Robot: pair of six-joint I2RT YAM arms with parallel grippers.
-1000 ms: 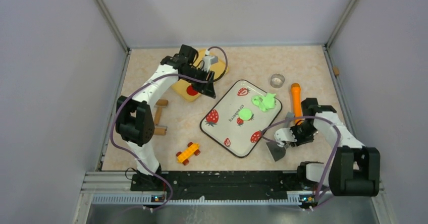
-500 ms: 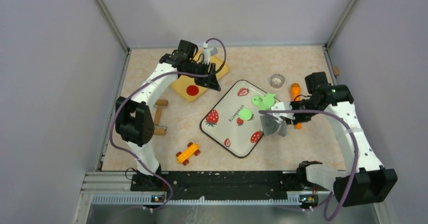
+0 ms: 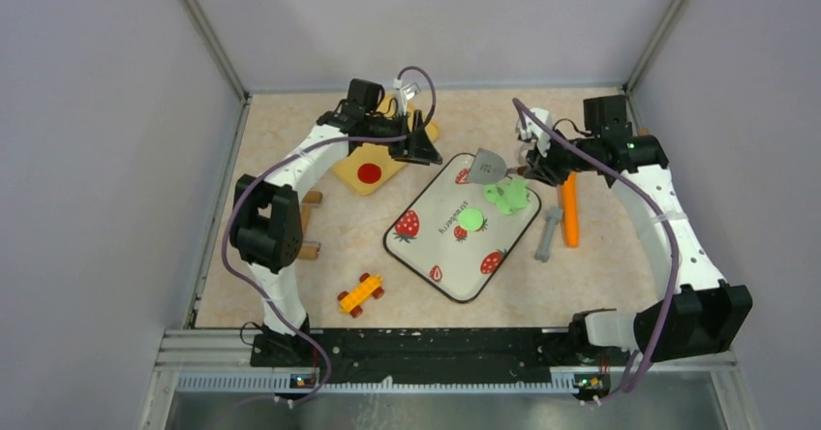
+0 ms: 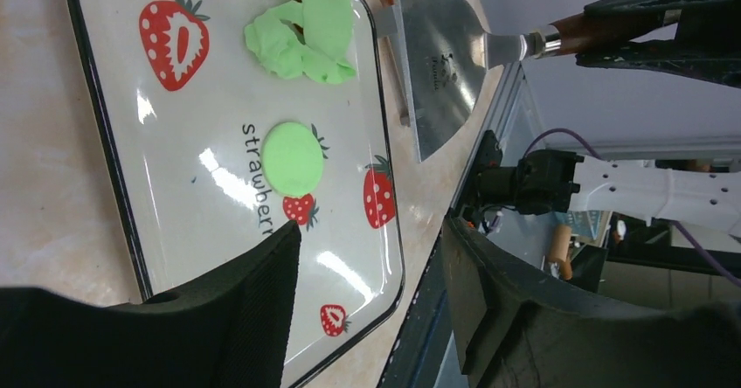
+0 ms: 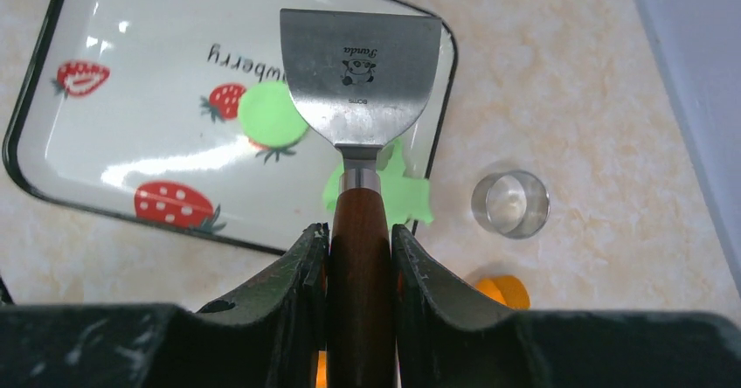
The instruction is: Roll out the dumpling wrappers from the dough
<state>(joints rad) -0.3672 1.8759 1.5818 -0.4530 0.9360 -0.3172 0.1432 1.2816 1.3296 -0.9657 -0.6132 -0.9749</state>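
While the right gripper [image 5: 360, 231] is clamped tight on the brown wooden handle of a steel-bladed scraper [image 5: 360, 73], the blade is held over the far corner of the white strawberry-print tray with a black rim [image 3: 426, 256].

- The ragged bright green lump of dough [image 3: 507, 196] lies in that far corner of the tray, just beside the blade. No contact between the two is visible.
- One thin, flat, round green dumpling wrapper [image 3: 471, 219] lies near the tray centre, apart from the dough.
- The left gripper [image 4: 371, 231] has its jaws spread wide with nothing between them. It is just past the right edge of the yellow board [image 3: 350, 176] carrying a small red disc [image 3: 368, 172], left of the tray.
- An orange rolling pin [image 3: 569, 207] lies on the table right of the tray.
- A metal ring cutter [image 5: 510, 203] stands near the tray's far corner.
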